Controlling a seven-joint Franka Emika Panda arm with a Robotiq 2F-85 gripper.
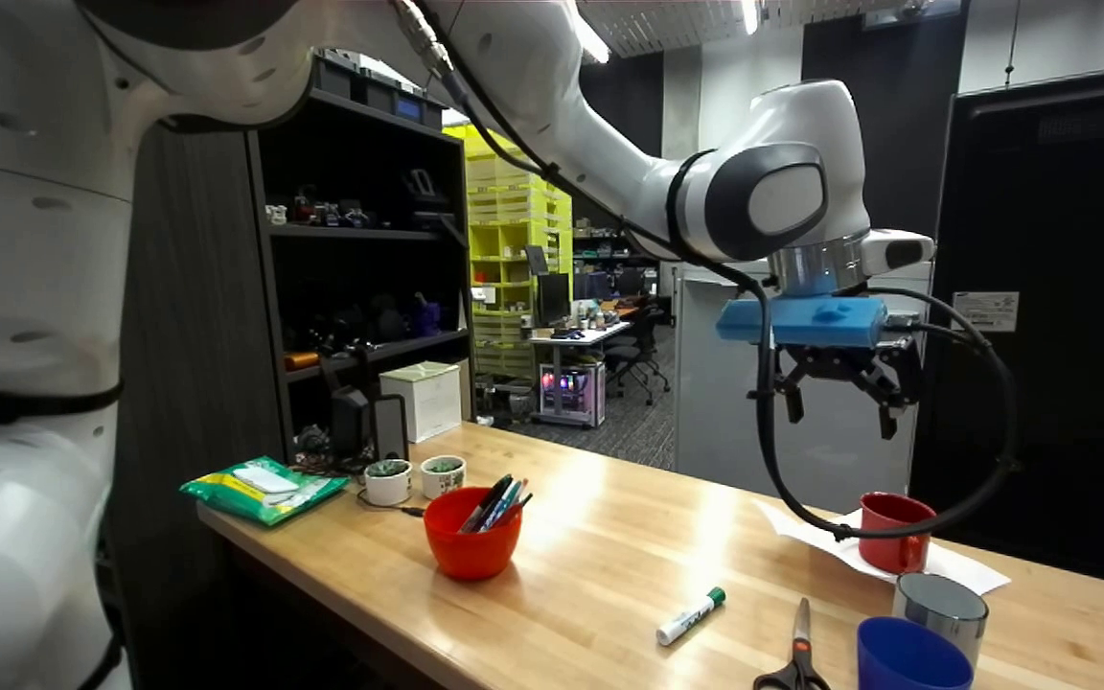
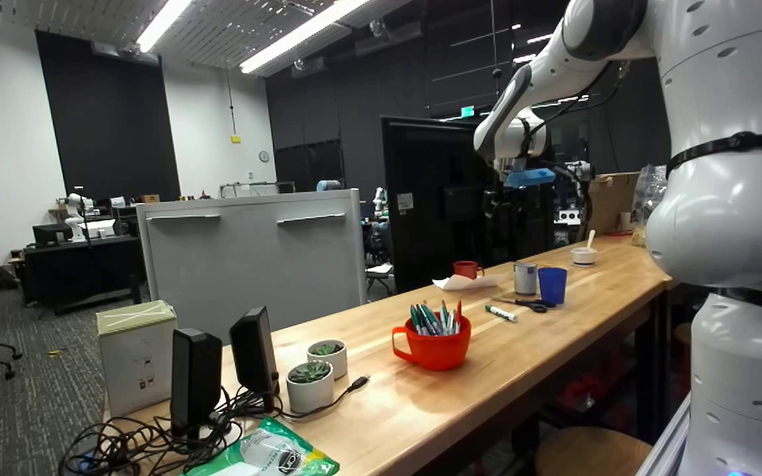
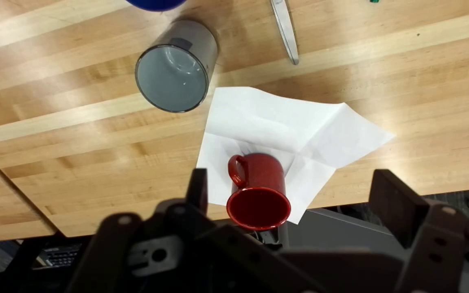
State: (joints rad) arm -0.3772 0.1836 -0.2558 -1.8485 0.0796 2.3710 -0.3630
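"What's laid out there?"
"A wooden table (image 1: 590, 575), with a creased sheet of white paper (image 3: 275, 118) near its edge."
"And the gripper (image 1: 840, 414)?"
"Its jaws stand wide, well above the table."
"Any cups?"
"A gray cup (image 3: 173, 77) stands near the paper; a red mug (image 3: 261, 183) sits upright on the sheet, below the gripper and well apart from it."
"Smaller things?"
"Black-handled scissors (image 1: 802, 652), tips pointing toward the paper, then a green-capped whiteboard marker (image 1: 690, 617)."

blue cup (image 3: 156, 3) cut off in wrist view
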